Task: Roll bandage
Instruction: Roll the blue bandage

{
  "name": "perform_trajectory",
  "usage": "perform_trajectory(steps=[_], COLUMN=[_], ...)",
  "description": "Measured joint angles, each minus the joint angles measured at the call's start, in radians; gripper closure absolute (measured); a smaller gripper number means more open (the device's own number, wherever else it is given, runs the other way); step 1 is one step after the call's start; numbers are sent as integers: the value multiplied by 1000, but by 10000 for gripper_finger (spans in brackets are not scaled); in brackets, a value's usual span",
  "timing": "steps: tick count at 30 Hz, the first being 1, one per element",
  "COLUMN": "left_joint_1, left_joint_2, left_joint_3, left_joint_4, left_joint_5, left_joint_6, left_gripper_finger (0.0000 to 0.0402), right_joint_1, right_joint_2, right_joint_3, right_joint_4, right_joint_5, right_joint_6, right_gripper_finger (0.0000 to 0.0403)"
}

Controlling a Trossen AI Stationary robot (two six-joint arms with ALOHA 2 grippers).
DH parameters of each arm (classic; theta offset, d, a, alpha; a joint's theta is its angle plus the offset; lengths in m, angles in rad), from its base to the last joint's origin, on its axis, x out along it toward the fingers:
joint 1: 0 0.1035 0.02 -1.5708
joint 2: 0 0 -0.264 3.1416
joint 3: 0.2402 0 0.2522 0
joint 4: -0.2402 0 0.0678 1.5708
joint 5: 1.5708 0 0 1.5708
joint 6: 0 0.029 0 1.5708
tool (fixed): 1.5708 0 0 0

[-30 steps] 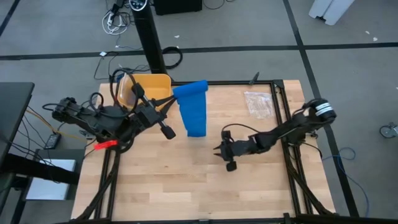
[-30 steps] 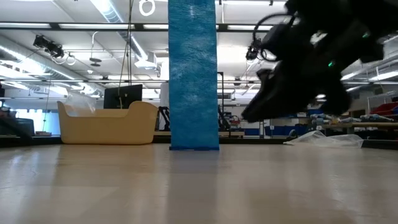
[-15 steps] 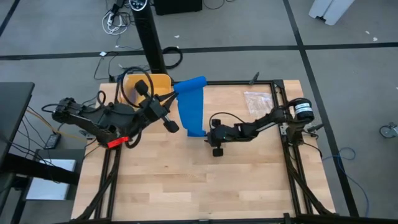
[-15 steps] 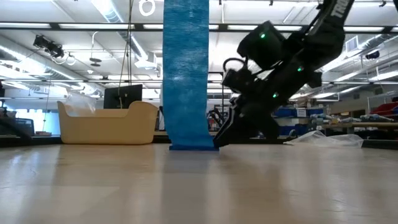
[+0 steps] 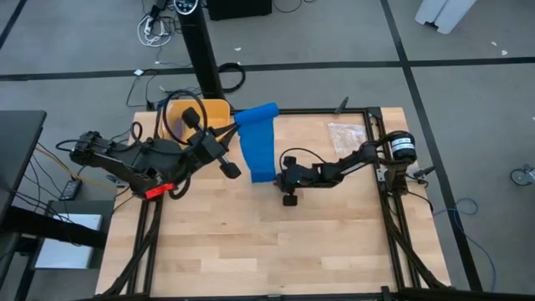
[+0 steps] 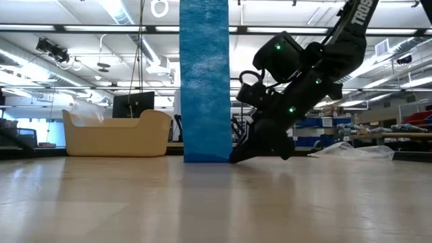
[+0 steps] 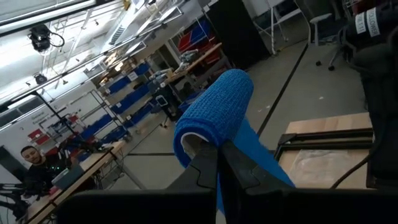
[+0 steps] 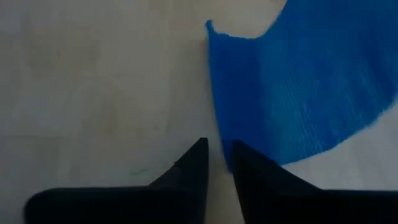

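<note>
From above, we see the bandage (image 5: pixel 257 144) hanging as a long blue strip, its upper end held up by the left pincer (image 5: pixel 236 125) beside the yellow tub (image 5: pixel 201 111) and its lower end reaching the table (image 5: pixel 251 242); the right pincer (image 5: pixel 278 179) sits at that lower end. From table height, the strip drops straight and the right pincer leans in against its bottom edge. Past the left wrist, we find that pincer clamped on the bandage's curled top. Past the right wrist, the fingers (image 8: pixel 189 171) stand a narrow gap apart at the strip's edge, gripping nothing yet. We should catch the edge squarely and keep the strip taut so it rolls evenly.
</note>
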Motion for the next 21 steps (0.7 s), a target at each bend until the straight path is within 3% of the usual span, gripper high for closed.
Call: perform_trajectory(steps=[5, 9, 17, 21], left_joint_1=[0, 1, 19, 27], left_joint_2=[0, 0, 0, 0], left_joint_3=[0, 0, 0, 0], left_joint_4=[-1, -1, -3, -29], left_joint_5=[1, 1, 2, 2], left_joint_6=[0, 0, 0, -18], left_gripper_finger=[398, 398, 398, 398], right_joint_1=[-25, 3, 179, 299], right_joint_2=[0, -5, -110, -213], right_joint_3=[0, 2, -3, -2], right_joint_4=[-7, -35, -139, -170], right_joint_5=[-59, -79, -109, -6], right_joint_6=[-11, -17, 9, 17], right_gripper_finger=[394, 397, 401, 401])
